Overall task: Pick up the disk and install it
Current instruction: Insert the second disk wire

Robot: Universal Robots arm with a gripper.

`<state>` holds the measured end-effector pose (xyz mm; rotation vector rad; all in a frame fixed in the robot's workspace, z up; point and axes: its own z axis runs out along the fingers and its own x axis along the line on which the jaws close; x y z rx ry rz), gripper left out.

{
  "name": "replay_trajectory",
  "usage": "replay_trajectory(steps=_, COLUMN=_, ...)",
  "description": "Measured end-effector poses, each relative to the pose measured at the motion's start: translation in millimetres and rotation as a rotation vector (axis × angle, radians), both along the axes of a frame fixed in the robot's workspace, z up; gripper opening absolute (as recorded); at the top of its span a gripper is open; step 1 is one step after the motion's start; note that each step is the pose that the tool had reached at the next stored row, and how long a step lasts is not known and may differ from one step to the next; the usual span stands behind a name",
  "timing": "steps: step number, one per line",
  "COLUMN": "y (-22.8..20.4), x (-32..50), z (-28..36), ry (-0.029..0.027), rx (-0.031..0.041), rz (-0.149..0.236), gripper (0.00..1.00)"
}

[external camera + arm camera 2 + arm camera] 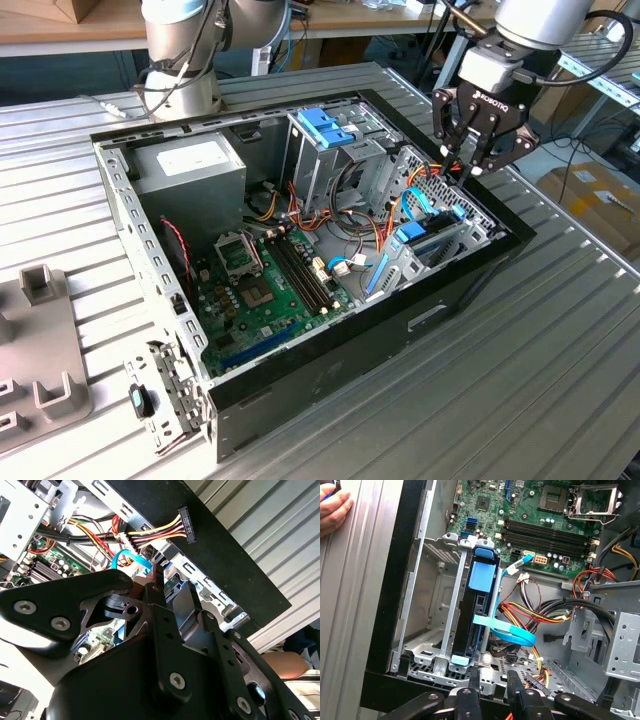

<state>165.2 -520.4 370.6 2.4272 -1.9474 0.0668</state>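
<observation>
- the disk (476, 614) already sits on edge in a slot of the drive bay (436, 611), left of centre in the first wrist view; in the exterior view it is at the right-centre of the frame (432, 233), just inside the case's black front wall
- its long axis runs along the slot rails, from the case's front wall toward the motherboard (540, 510); the end with the light blue carrier tab points at the motherboard, and the broad faces stand vertical
- the gripper (468, 165) hovers above the bay near the upper right of the exterior view, holding nothing – its fingers (468, 700) stand a little apart with an empty gap between them, released
- risk, as a judgement: the blue ribbon cable (507, 632) loops right beside the disk, so a descending finger could snag it or press it against the carrier
- the bundle of coloured power wires (540, 612) lies close on the far side of that cable – it could be caught or tugged the same way
- if the disk is not fully seated, a push off the slot's axis could jam the carrier against the metal rails
- a person's hand (332, 507) rests on the table at the upper left of the first wrist view, apart from the case
</observation>
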Motion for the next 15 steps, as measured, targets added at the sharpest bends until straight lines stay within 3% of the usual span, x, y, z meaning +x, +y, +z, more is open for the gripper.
replay_trajectory(steps=10, y=0.0, x=0.0, z=0.0, ry=0.0000, rx=0.0000, rz=0.000, gripper=0.36)
replay_trajectory(steps=15, y=0.0, x=0.2, z=0.0, ry=0.0000, rx=-0.0001, rz=0.024, gripper=0.36)
